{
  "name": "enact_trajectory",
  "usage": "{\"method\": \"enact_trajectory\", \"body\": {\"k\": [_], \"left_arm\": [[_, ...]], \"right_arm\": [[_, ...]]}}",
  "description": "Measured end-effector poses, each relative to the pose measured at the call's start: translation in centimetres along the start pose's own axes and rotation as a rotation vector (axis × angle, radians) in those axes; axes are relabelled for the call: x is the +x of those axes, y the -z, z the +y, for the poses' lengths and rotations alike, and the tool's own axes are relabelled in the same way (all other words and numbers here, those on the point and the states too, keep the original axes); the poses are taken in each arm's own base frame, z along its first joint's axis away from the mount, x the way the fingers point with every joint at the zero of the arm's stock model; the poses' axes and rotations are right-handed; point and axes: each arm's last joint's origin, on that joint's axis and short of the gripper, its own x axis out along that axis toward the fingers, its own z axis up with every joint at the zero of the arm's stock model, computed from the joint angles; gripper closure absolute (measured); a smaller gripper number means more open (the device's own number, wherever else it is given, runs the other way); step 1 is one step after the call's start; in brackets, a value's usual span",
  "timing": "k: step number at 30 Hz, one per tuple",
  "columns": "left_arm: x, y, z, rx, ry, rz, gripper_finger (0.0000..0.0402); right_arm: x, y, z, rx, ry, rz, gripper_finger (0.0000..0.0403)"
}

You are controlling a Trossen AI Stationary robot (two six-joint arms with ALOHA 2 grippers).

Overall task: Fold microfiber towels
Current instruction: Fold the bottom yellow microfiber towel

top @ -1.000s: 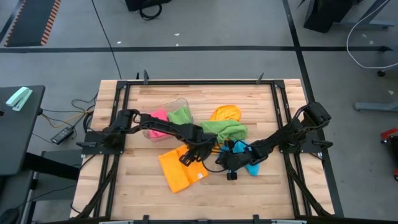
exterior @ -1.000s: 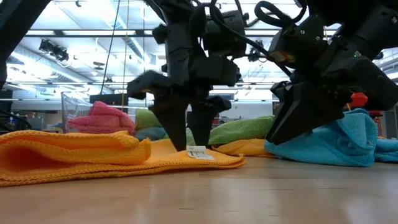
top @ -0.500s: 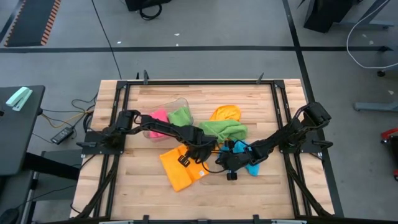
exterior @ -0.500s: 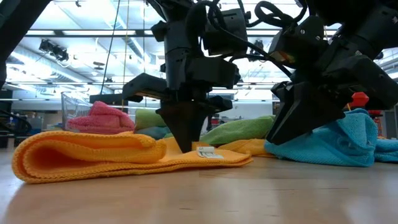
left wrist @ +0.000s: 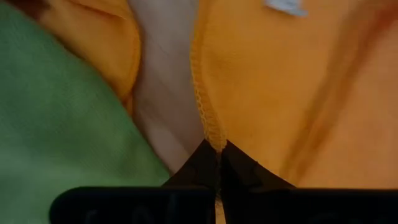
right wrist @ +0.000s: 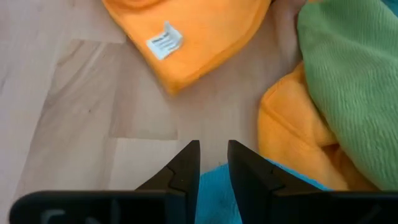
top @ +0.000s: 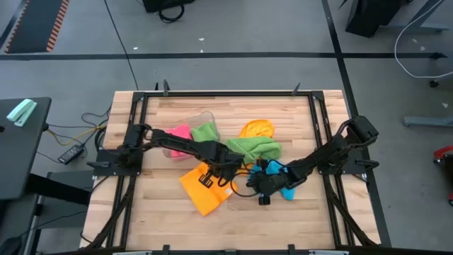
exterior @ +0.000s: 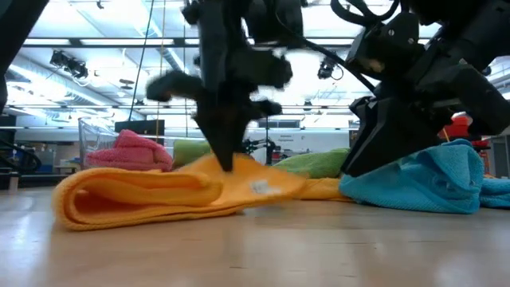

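Note:
An orange towel [top: 205,190] lies folded over itself at the table's middle, a white label [right wrist: 165,40] on its upper layer. My left gripper [top: 214,172] points straight down over it and is shut on its hemmed edge. To the right, my right gripper [top: 265,184] slants down into a bunched sky-blue towel [exterior: 422,187], with blue cloth between its narrowly parted fingers. A green towel [top: 255,147] and a second orange towel [top: 256,129] lie crumpled behind them. My left gripper pinches the orange towel's stitched edge [left wrist: 208,127] between its two fingertips, coming from above. That edge [exterior: 231,163] is raised off the table like a tent, while the rolled fold [exterior: 88,199] at the other end rests on the wood. My right gripper comes at the blue towel [right wrist: 217,193] slanting down from the table's right. Blue cloth shows between its fingers; the fingers hide the contact itself. The towel stays heaped on the table.
A clear tub [top: 190,122] at the back left holds a pink towel [top: 182,132] and a green towel [top: 205,131]. Bare wood stretches along the near edge [top: 233,230]. A black frame [top: 226,93] runs round the tabletop.
My left gripper has shut on the orange towel's edge and risen. The pinched edge has come up off the table, and the towel's far fold has slid along the wood toward the gripper, so the towel is bunched shorter.

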Motion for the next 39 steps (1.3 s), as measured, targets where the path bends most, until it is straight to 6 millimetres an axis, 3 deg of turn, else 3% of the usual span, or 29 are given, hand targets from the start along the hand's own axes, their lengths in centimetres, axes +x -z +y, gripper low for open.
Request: {"method": "enact_trajectory", "body": {"k": [14, 21, 30, 39], "left_arm": [[-3.2, -0.5, -1.9, -0.021, -0.245, 0.075, 0.0391], [-3.1, -0.8, -2.7, -0.169, -0.27, 0.072, 0.0391], [-3.1, -2.3, -6.1, -0.129, -0.255, 0.054, 0.0391], [-2.6, -2.2, -7.4, -0.163, -0.252, 0.062, 0.0391]], "right_arm": [[-0.1, 0.0, 0.0, 0.011, 0.005, 0.0, 0.0311], [-0.1, -0.1, 0.1, 0.012, 0.004, -0.007, 0.0311], [-0.1, -0.2, 0.1, 0.01, 0.0, -0.022, 0.0311], [-0.2, -0.2, 0.2, 0.019, -0.002, -0.023, 0.0311]]}}
